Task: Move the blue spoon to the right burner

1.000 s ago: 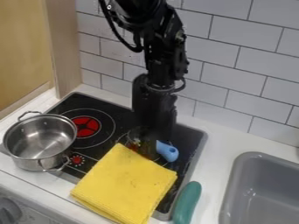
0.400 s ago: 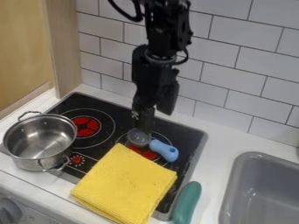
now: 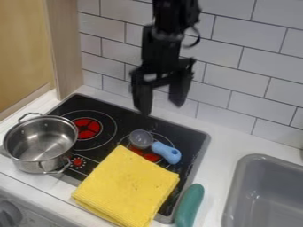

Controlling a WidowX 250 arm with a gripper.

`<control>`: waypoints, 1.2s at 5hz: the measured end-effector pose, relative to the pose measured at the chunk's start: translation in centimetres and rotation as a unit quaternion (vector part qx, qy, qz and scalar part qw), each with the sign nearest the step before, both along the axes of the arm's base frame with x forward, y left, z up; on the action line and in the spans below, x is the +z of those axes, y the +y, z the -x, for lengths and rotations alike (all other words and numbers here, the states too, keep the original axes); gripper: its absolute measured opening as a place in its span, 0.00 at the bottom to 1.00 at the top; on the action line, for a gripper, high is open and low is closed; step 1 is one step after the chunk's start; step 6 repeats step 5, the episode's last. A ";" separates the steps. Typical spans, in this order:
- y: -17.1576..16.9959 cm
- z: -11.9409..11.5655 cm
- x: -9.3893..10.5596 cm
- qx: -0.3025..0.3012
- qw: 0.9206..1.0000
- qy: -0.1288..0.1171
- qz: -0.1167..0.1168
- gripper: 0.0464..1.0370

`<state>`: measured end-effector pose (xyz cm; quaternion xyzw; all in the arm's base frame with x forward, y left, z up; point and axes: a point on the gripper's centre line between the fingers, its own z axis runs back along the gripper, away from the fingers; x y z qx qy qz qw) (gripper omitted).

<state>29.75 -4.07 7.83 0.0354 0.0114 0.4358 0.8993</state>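
Black fingers [image 3: 142,94] downward, wide apart

right burner [image 3: 152,157] partly hidden (yellow cloth [image 3: 127,186]), sink [image 3: 235,186] cropped

A round, two-handled silver metal pot [image 3: 40,141] sits at the left edge of the black stove top [image 3: 127,113]. A folded yellow cloth [image 3: 127,186] overlaps its front edge. A long, rounded teal object [image 3: 190,206] lies by its front right corner, near the grey sink [image 3: 232,195] in the white counter [image 3: 222,144].
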 end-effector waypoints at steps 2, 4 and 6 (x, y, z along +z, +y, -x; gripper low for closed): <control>-0.2 1.4 -0.8 -0.246 0.968 0.040 0.012 0.96; -1.5 7.9 0.5 -0.477 0.877 0.054 0.014 0.96; -1.7 10.4 2.9 -0.456 0.888 0.042 0.040 0.96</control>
